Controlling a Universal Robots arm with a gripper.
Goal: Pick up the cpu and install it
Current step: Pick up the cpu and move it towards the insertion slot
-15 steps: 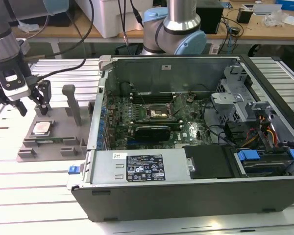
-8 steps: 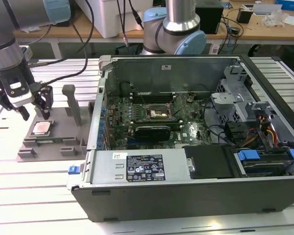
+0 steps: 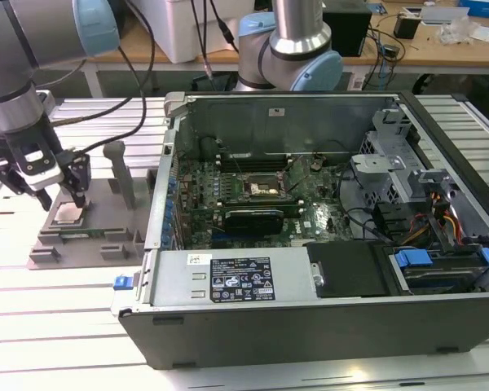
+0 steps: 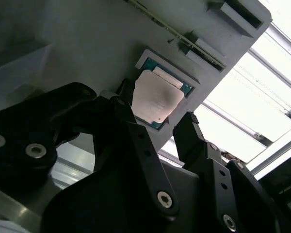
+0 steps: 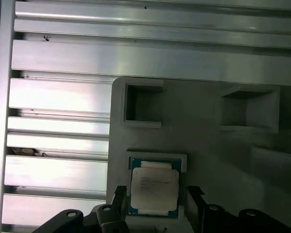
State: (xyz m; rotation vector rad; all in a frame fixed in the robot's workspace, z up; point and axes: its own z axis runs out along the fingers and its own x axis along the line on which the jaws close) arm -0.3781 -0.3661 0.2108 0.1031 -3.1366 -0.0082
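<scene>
Step in hand, by judgement: taking hold of the small flat square cpu with silver-grey metal top (image 5: 154,191), lying flat in a shallow square pocket of the light grey plastic fixture (image 5: 203,131) on the slatted aluminium tabletop (image 5: 58,97). All this at the exterior view's left, well apart from the open dark grey computer case (image 3: 310,326) and from the black square socket frame (image 3: 265,187) on the green motherboard (image 3: 322,216) inside it. Not yet gripped, not yet lifted. Black two-fingered tool (image 4: 157,109) spread open, with one finger at each side of the chip and a little gap on both sides in the first wrist view. For doing it well: keep the tool centred over the pocket, hold the fingers parallel to two opposite sides of the chip, close slowly and only on the thin green edge, never on the metal top. Probably delicate underneath, so use gentle force. Avoid tilting the chip against the pocket wall, otherwise risk of jamming. As for the pose, in the exterior view: wrist of the grey arm (image 3: 20,106) pointing almost straight down, tool just above the fixture, fingertips low around the cpu; touching the fixture or not, impossible to tell.
</scene>
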